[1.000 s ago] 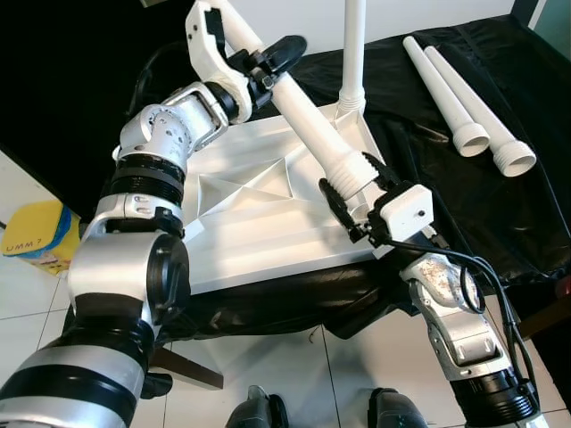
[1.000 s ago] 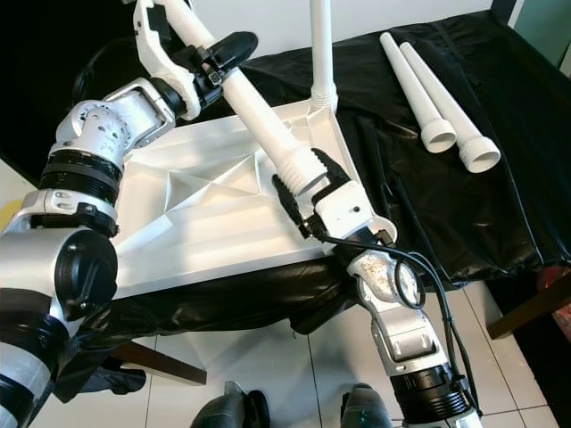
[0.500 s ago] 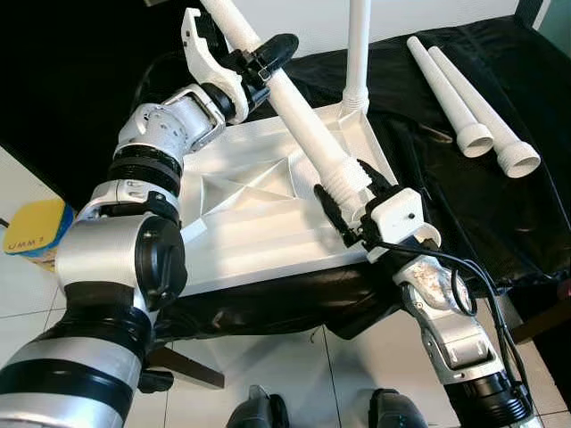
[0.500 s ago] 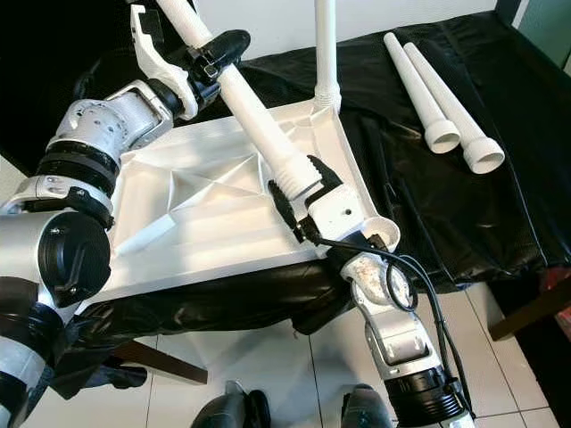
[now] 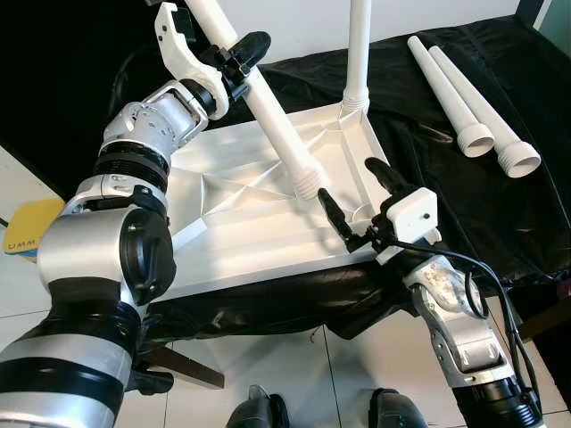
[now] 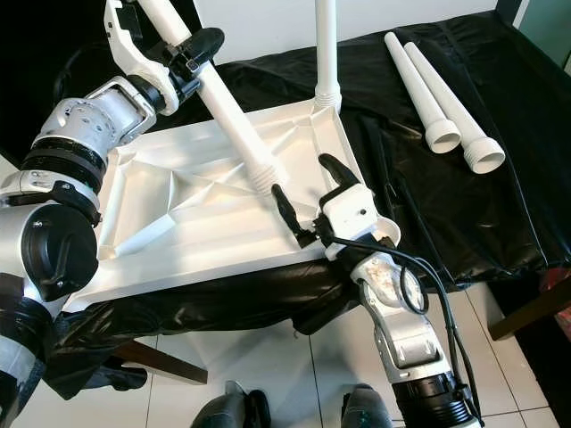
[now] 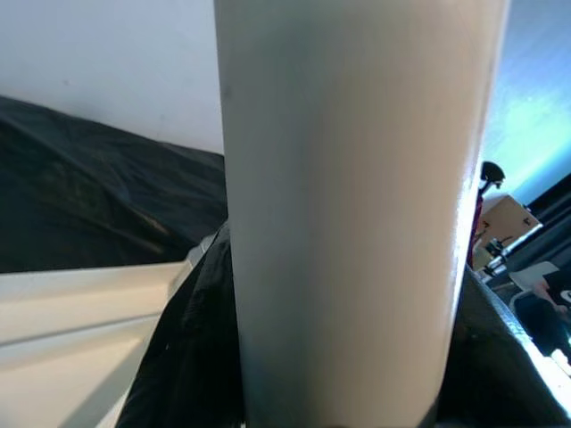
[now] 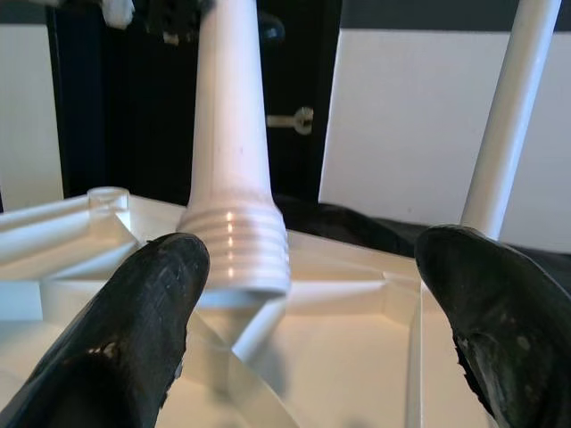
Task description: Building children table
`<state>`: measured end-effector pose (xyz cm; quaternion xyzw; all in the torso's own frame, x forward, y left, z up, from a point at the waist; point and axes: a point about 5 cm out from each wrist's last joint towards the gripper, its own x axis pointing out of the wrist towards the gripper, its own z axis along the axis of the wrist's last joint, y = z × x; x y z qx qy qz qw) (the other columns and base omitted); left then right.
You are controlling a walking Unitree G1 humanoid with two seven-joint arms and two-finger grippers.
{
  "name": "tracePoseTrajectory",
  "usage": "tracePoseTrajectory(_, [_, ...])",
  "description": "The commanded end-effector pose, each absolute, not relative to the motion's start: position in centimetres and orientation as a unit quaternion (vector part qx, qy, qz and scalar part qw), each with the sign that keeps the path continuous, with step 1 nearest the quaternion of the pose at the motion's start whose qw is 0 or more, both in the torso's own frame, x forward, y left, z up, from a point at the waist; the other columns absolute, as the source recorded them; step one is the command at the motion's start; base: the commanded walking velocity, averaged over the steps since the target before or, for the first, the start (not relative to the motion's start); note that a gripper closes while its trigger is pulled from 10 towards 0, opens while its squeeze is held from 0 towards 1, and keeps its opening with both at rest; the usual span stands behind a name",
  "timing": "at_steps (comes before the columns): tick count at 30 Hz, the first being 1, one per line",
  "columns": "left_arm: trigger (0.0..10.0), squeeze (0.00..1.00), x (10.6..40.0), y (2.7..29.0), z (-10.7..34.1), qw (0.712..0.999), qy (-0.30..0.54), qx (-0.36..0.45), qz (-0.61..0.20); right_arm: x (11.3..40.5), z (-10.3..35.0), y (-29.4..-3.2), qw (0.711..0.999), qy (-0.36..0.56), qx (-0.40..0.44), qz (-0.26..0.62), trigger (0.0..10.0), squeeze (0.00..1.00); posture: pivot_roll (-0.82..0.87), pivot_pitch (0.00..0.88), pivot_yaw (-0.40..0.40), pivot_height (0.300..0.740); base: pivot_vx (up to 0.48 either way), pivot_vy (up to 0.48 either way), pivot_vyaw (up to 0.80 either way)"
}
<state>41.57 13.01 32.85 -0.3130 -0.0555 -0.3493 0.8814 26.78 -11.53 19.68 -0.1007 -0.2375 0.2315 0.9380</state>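
- A crumpled, glossy black plastic sheet (image 5: 446, 205) covers the surface, falling in folds over its near edge toward the pale tiled floor (image 5: 294, 374).
- On the sheet lies the upturned white moulded-plastic tabletop (image 5: 259, 223), a smooth rectangular panel with a raised rim and stiffening ribs crossing its underside; its near right corner overhangs the surface edge.
- A smooth white round plastic leg (image 5: 359, 45) stands upright in the tabletop's far right corner socket, its long axis vertical.
- A second white tapering plastic leg (image 5: 268, 102) is clamped in the left gripper (image 5: 223, 62), which is closed around the upper shaft; the left wrist view shows the matte white tube pressed between the dark fingers (image 7: 192, 357).
- This held leg slants, its long axis running from up and far-left down to near-right; its ribbed, threaded end (image 5: 308, 183) points down toward the middle of the tabletop, close over the ribs, though contact cannot be judged.
- Two spare white plastic legs (image 5: 464, 98) lie side by side on the sheet at the far right, well apart from the tabletop, with their wider ribbed ends toward the robot.
- The right gripper (image 5: 357, 196) hovers above the right part of the tabletop, its rounded, rubbery black fingers (image 8: 134, 339) spread wide and holding nothing, just beside the held leg's threaded end.
- A yellow object (image 5: 31, 232) lies on the floor at the left.
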Motion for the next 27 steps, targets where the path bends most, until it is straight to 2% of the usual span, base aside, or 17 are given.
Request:
tracePoseTrajectory(1, [10.0, 0.0, 41.4, 13.3, 33.9, 0.882, -0.082, -0.287, -0.364, 26.6, 19.5, -11.3, 0.94, -0.227, -0.091, 0.237, 10.0, 0.0, -0.19, 0.087, 0.125, 0.74, 0.0, 0.0, 0.0])
tracePoseTrajectory(8, [10.0, 0.0, 41.0, 11.4, 34.4, 0.888, -0.118, -0.215, -0.388, 27.3, 20.2, -10.3, 0.946, -0.204, -0.061, 0.246, 10.0, 0.0, -0.19, 0.082, 0.116, 0.74, 0.0, 0.0, 0.0])
tracePoseTrajectory(15, [10.0, 0.0, 40.6, 10.3, 34.7, 0.887, -0.138, -0.194, -0.397, 27.7, 20.6, -9.9, 0.948, -0.199, -0.058, 0.242, 10.0, 0.0, -0.18, 0.08, 0.11, 0.74, 0.0, 0.0, 0.0])
tracePoseTrajectory(27, [10.0, 0.0, 38.1, 6.0, 34.8, 0.873, -0.203, -0.124, -0.425, 29.8, 21.3, -8.9, 0.965, -0.162, -0.076, 0.194, 10.0, 0.0, -0.17, 0.08, 0.101, 0.74, 0.0, 0.0, 0.0])
